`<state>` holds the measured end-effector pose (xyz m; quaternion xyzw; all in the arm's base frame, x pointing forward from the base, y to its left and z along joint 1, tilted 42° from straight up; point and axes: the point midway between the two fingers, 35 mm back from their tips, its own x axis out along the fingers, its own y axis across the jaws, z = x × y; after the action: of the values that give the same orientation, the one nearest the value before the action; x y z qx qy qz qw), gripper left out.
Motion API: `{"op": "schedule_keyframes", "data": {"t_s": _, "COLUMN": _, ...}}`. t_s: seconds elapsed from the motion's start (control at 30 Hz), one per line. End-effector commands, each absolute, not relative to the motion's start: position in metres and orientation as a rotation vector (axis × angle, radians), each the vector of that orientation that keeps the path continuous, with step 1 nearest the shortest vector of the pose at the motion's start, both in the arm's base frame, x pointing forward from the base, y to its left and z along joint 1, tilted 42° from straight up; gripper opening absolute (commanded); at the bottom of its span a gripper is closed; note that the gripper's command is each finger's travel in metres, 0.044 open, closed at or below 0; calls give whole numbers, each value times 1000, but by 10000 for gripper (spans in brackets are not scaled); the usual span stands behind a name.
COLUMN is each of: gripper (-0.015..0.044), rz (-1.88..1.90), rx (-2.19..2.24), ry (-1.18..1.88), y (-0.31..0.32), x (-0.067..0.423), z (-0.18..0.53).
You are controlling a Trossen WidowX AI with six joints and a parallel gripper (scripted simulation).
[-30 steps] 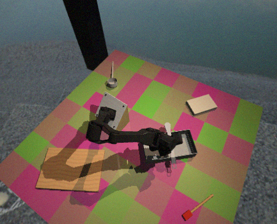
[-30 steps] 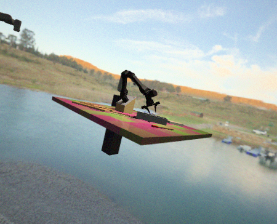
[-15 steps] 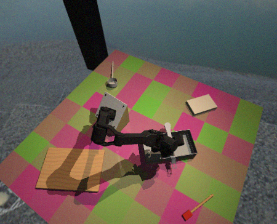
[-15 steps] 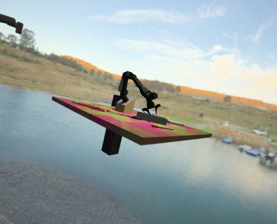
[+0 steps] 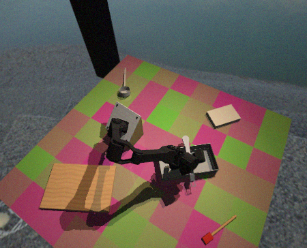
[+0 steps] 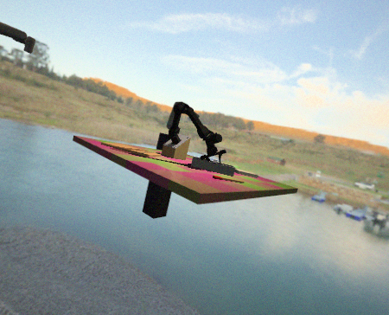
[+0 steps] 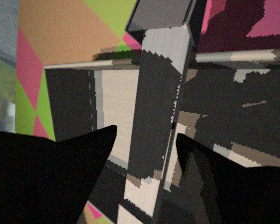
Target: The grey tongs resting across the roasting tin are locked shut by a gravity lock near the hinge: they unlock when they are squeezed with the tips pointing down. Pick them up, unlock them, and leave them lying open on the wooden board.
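Progress: I judge I'm at the very first step, lining up for the pickup. Nothing is lifted, unlocked or placed yet.

Left to do: close on the tongs, raise them, tip them tips-down and squeeze to release the lock, carry them to the wooden board (image 5: 78, 187), set them down open, let go.

End effector (image 7: 144, 150): about half open and holding nothing. In the wrist view its dark fingers straddle the tongs with a gap on each side.

Tongs (image 7: 159, 100): lying across the roasting tin (image 5: 211, 160), arms together, so apparently locked. They read as a flat grey bar, pale and dark in patches, one end (image 5: 185, 140) jutting over the tin's far rim.

Board: well apart from the tin, across the checked counter (image 5: 234, 191).
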<state>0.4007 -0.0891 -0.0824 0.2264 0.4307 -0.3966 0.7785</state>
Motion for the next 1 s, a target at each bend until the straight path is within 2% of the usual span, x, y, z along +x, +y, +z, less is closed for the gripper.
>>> {"op": "schedule_keyframes", "data": {"t_s": 0.0, "gripper": 260, "rz": -854, "rx": 489, "ry": 934, "y": -92, "x": 402, "z": -86}}
{"op": "schedule_keyframes", "data": {"t_s": 0.2, "gripper": 103, "rz": -858, "rx": 489, "ry": 931, "y": -90, "x": 401, "z": -83}}
{"op": "schedule_keyframes", "data": {"t_s": 0.5, "gripper": 43, "rz": -858, "rx": 489, "ry": 931, "y": -90, "x": 401, "z": -83}}
{"op": "schedule_keyframes", "data": {"t_s": 0.73, "gripper": -141, "rz": -857, "rx": 490, "ry": 932, "y": -84, "x": 403, "z": -77}}
{"op": "schedule_keyframes", "data": {"t_s": 0.97, "gripper": -150, "rz": -852, "rx": 493, "ry": 935, "y": -39, "x": 412, "z": -26}}
